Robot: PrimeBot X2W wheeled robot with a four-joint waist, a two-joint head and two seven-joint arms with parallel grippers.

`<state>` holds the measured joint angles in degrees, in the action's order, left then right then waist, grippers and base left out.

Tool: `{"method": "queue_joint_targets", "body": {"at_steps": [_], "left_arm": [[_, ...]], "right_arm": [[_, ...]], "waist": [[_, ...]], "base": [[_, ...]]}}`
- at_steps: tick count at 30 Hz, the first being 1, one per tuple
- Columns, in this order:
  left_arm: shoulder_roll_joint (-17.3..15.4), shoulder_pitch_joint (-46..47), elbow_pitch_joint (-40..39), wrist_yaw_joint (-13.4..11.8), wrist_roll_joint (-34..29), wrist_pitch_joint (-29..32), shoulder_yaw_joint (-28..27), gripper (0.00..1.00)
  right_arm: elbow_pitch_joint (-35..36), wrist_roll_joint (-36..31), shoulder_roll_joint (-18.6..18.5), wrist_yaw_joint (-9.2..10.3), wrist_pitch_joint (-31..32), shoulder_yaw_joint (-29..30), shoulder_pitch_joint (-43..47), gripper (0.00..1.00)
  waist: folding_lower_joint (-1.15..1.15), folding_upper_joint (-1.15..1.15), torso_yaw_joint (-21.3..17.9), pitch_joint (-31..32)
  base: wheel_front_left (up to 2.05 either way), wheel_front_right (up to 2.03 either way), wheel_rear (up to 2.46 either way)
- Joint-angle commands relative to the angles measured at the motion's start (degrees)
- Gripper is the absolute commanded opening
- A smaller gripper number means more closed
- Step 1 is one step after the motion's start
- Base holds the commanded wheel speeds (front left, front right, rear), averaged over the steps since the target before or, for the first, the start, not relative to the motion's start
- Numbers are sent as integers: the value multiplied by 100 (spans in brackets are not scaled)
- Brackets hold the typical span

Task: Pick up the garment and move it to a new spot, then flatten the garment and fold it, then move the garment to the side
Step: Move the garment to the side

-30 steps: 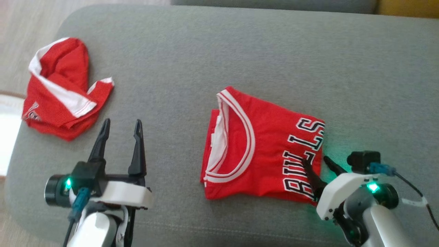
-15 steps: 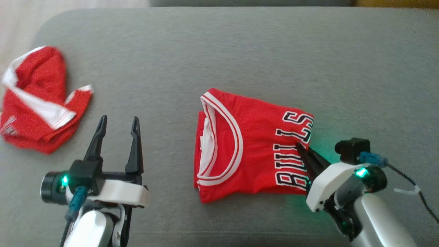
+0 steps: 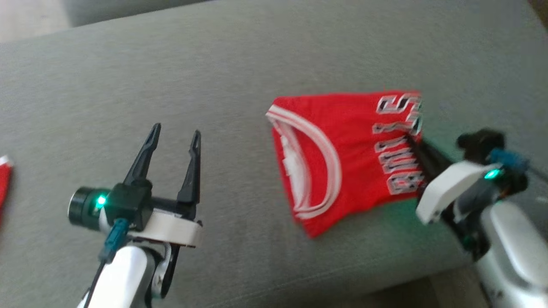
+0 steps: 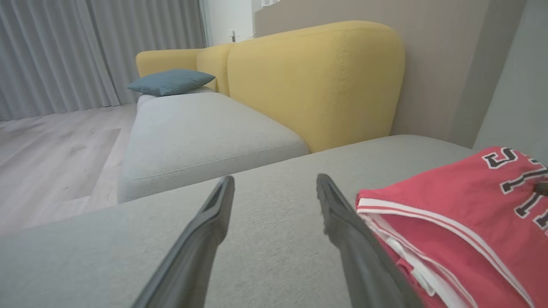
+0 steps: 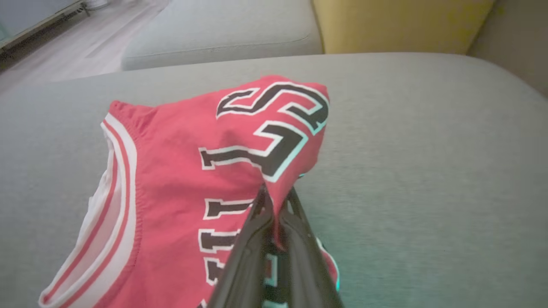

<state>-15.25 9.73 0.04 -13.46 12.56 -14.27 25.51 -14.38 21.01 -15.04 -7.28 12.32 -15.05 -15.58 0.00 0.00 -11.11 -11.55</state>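
The garment point(image 3: 342, 158), a folded red jersey with white trim and black lettering, lies on the right half of the grey cushion point(image 3: 214, 64), its lettered edge raised off the cushion. The right gripper point(image 5: 277, 191) is clenched on that edge, cloth pinched between its fingers. Over the cushion's left front, the left gripper point(image 3: 176, 130) hangs with fingers spread, holding nothing.

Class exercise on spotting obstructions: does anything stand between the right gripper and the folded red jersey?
Nothing visible does. The right gripper is shut on the lettered edge of the jersey; bare grey cushion lies around it.
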Motion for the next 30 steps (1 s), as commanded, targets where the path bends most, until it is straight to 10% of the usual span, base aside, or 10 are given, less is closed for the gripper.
{"method": "queue_joint_targets", "body": {"at_steps": [1,15,27,30], "left_arm": [[-53,359,-186,42,-79,-9,-160,100],[26,1214,-231,280,-338,100,173,100],[-26,1728,-409,343,-523,123,258,100],[-9,1829,-407,363,-548,111,296,100]], "right_arm": [[71,74,-213,-21,-93,22,-406,0],[-979,105,-1303,-21,-452,1001,-1741,0],[-1794,-712,-1266,-21,-613,1791,-2335,0],[-2149,-1212,-1156,-21,-618,1989,-2496,34]], "waist": [[0,0,-390,-271],[0,0,-596,-952],[0,0,-402,-1656],[0,0,-337,-1781]], "base": [[0,0,0],[0,0,0],[0,0,0],[0,0,0]]}}
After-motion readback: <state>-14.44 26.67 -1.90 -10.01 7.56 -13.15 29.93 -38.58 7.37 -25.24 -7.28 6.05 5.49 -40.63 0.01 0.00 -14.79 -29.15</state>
